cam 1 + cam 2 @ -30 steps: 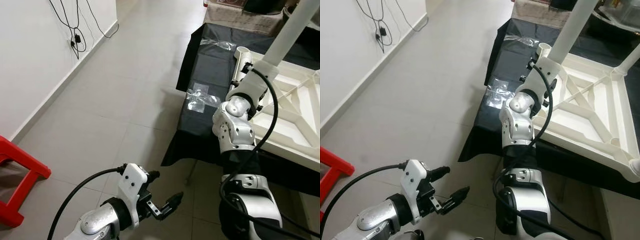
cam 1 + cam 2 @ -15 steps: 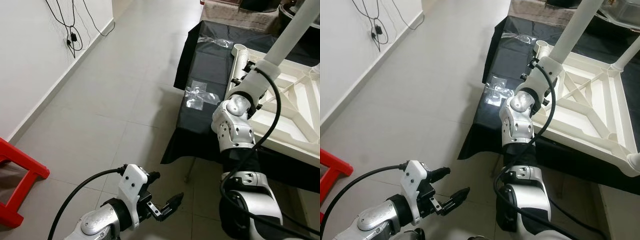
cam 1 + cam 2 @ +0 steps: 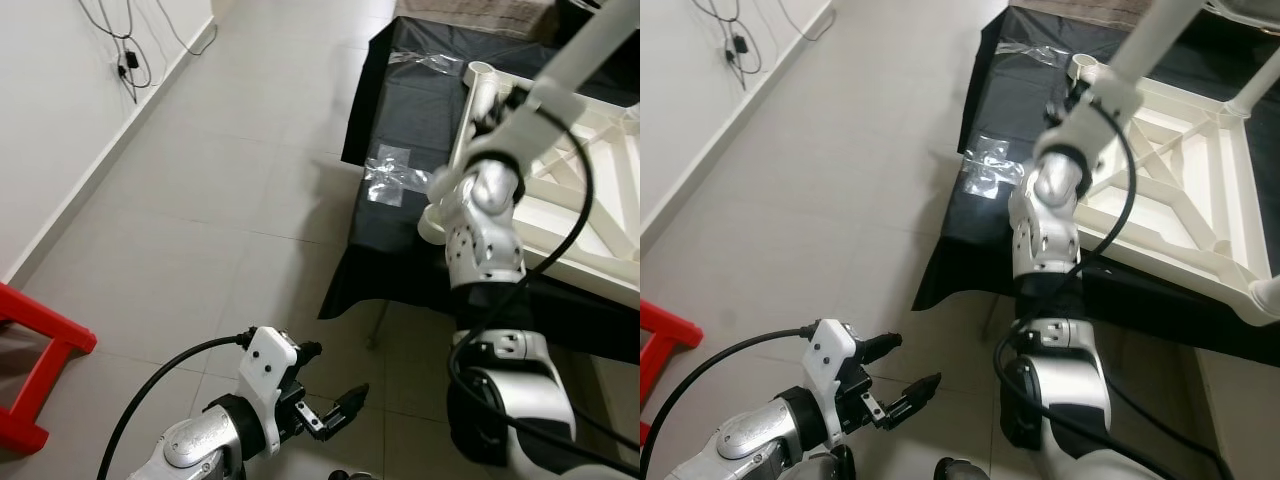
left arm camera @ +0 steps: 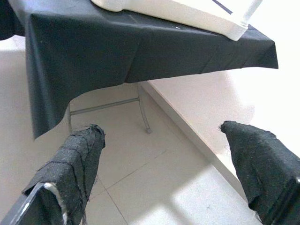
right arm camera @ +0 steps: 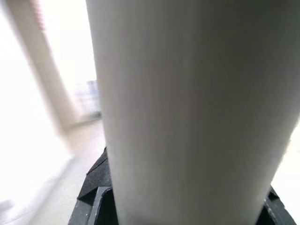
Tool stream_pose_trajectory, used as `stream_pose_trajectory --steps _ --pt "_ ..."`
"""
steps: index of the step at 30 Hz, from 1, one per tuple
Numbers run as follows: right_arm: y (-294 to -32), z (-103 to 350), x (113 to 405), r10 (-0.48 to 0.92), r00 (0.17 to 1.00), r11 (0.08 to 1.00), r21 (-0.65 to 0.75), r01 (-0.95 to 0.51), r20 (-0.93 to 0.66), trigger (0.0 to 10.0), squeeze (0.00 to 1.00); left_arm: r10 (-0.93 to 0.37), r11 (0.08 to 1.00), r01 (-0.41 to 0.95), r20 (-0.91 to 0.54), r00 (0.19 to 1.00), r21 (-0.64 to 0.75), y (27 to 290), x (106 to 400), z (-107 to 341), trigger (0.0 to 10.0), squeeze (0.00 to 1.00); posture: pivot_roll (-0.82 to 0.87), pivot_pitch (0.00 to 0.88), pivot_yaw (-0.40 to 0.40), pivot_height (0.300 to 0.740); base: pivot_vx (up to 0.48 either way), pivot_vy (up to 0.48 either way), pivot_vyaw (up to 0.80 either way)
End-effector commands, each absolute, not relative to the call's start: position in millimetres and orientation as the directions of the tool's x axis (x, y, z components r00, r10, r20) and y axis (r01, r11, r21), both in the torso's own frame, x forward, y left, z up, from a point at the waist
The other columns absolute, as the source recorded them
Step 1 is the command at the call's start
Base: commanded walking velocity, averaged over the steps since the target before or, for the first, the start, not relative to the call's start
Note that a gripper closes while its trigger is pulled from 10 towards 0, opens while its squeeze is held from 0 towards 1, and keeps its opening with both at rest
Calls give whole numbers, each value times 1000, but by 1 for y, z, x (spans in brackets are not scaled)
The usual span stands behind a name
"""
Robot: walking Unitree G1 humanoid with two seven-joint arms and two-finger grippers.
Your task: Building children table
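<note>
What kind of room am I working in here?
Probably a room in a home: pale tiled floor, cables hanging down a white wall, a red stool, and a black-draped folding table serving as a bench for the white children's table.

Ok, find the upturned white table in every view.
Left eye: white table upper right, on the black cloth.
Right eye: upper right, on that cloth.
Left wrist: along the top edge, on the cloth.
Right wrist: its leg, close up.
Shared landmark: the black cloth.

Open tiled floor (image 3: 200,200) is left free beside the black-draped surface (image 3: 400,130). Passage over it is blocked by the upturned white table frame (image 3: 1180,190) and its raised leg (image 3: 1160,30).
</note>
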State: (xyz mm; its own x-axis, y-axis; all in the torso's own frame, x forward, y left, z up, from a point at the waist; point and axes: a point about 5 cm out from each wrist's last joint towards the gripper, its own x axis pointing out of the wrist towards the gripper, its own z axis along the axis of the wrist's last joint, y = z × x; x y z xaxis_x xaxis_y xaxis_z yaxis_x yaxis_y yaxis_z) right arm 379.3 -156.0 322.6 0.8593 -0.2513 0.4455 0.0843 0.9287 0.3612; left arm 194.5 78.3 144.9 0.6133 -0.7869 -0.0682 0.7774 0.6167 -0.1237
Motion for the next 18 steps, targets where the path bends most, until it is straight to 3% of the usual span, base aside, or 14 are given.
stream_pose_trajectory --steps 1,5,7,8,10,14,15,18 --pt "-150 309 384 -115 907 933 358 -41 406 10000 0 -792 610 781 -82 605 -133 76 193 140 10000 0 95 204 -117 740 0 0 0" --pt "-160 298 388 -32 928 936 337 -102 372 10000 0 -792 611 781 -80 606 -127 75 194 140 10000 0 94 198 -122 740 0 0 0" --pt "-156 303 382 99 909 863 420 -281 404 10000 0 -780 626 770 -78 621 -122 76 197 140 10000 0 94 190 -124 740 0 0 0" --pt "-156 303 382 99 909 863 420 -281 404 10000 0 -780 626 770 -78 621 -122 76 197 140 10000 0 94 190 -124 740 0 0 0" --pt "-147 304 373 227 871 802 424 -421 436 10000 0 -727 686 721 -71 683 -94 80 209 143 10000 0 96 177 -127 740 0 0 0" --pt "-143 302 368 281 851 783 407 -471 444 10000 0 -689 725 686 -68 722 -65 83 219 145 10000 0 98 168 -125 740 0 0 0" --pt "-137 298 360 351 821 756 381 -533 450 10000 0 -650 759 650 -62 757 -35 85 229 149 10000 1000 98 160 -125 740 0 0 0" --pt "-126 286 344 470 769 716 322 -619 432 10000 0 -608 789 610 -53 792 67 86 246 160 10000 1000 96 147 -121 740 0 0 0"
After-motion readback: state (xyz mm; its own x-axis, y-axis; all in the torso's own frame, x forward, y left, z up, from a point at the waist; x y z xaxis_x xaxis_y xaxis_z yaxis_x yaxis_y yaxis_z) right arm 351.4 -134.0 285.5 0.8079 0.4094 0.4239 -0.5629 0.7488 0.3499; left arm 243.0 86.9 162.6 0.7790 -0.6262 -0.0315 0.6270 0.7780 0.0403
